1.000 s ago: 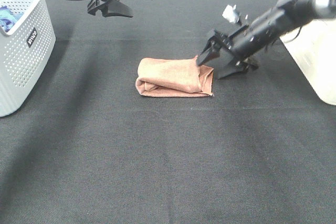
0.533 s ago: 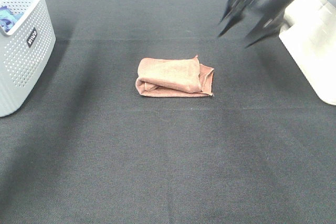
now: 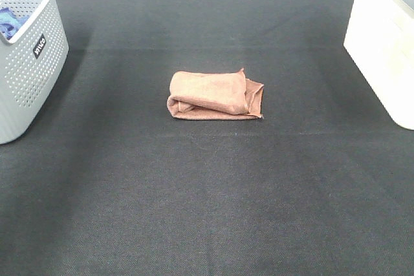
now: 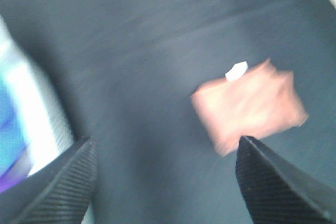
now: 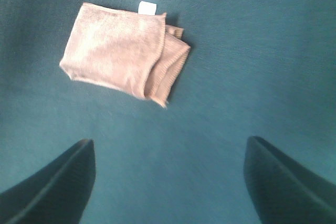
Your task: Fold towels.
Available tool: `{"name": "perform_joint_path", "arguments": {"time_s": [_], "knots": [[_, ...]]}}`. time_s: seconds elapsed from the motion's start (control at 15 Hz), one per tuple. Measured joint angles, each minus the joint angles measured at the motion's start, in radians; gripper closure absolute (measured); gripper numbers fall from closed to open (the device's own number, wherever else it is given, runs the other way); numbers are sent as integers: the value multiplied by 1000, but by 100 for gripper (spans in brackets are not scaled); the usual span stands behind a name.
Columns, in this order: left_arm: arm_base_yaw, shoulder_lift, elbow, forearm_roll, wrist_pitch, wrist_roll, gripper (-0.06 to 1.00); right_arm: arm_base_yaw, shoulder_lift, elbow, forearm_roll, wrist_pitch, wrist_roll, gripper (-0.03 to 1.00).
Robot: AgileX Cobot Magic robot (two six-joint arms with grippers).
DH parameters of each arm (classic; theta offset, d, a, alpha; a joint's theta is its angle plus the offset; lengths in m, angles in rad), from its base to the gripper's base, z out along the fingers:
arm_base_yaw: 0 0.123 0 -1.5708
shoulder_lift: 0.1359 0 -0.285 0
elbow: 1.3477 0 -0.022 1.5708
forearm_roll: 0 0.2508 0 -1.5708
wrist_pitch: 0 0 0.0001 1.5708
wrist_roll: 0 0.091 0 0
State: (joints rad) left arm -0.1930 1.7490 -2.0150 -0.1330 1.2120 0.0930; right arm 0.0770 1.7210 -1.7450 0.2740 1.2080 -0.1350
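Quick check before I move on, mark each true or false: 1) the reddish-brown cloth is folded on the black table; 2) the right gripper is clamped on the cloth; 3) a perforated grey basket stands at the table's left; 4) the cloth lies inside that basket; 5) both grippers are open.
1) True. The reddish-brown microfibre cloth lies folded into a compact bundle on the black table.
2) False. The right gripper is above the cloth, apart from it, holding nothing.
3) True. The perforated grey plastic basket stands at the left edge of the high view.
4) False. The cloth lies on the table, well clear of the basket.
5) True. The left gripper is open too, jaws wide apart.
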Motion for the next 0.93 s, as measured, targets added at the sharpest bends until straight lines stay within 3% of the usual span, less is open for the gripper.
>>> {"name": "perform_joint_path", "arguments": {"time_s": [0.2, 0.33, 0.47, 0.8, 0.93], "knots": [[0, -209, 317, 35, 2, -3, 24, 0, -180, 165, -89, 1, 0, 23], [0, -394, 613, 35, 2, -23, 24, 0, -336, 348, -102, 1, 15, 23], [0, -544, 823, 35, -19, -33, 24, 0, -460, 502, -99, -1, 45, 23], [0, -918, 1209, 35, -41, -48, 24, 0, -761, 912, -104, -17, 51, 23], [0, -1114, 1337, 35, -40, -48, 24, 0, -919, 1065, -151, -21, 50, 23]]}}
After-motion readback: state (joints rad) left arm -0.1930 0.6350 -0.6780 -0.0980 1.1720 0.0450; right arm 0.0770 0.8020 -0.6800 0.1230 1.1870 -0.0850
